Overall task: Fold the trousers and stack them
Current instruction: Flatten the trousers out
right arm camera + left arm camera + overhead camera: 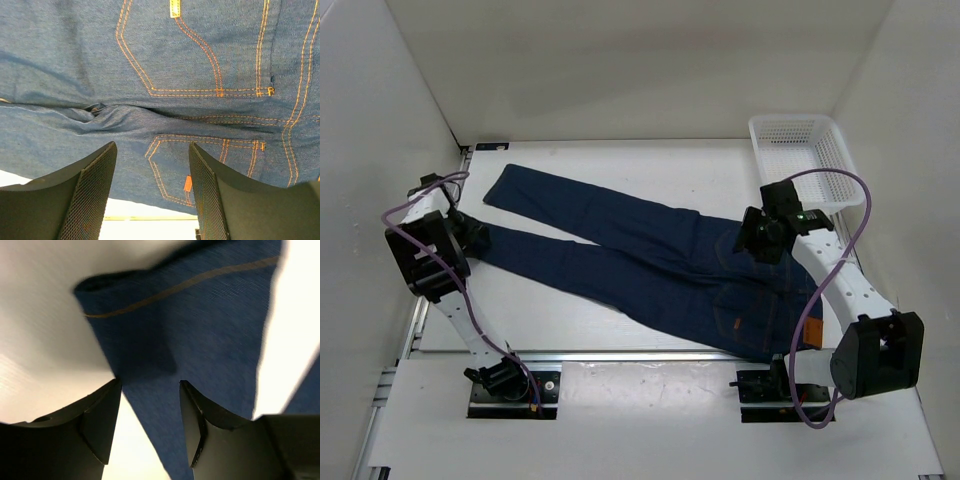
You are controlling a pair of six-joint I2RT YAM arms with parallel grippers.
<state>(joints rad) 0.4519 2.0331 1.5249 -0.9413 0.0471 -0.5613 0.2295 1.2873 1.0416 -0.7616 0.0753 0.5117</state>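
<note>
The trousers [650, 260], dark navy jeans with orange stitching, lie flat across the white table, waist at the near right, both legs spread toward the far left. My left gripper [470, 236] hovers at the hem of the nearer leg [200, 325]; its jaws are open and hold nothing. Over the seat, my right gripper [757, 240] is also open, with the back pockets [200, 165] showing between its empty fingers [92, 195].
A white plastic mesh basket [800, 150] stands at the back right corner. White walls close in the table on three sides. A metal rail [620, 355] runs along the near edge by the arm bases.
</note>
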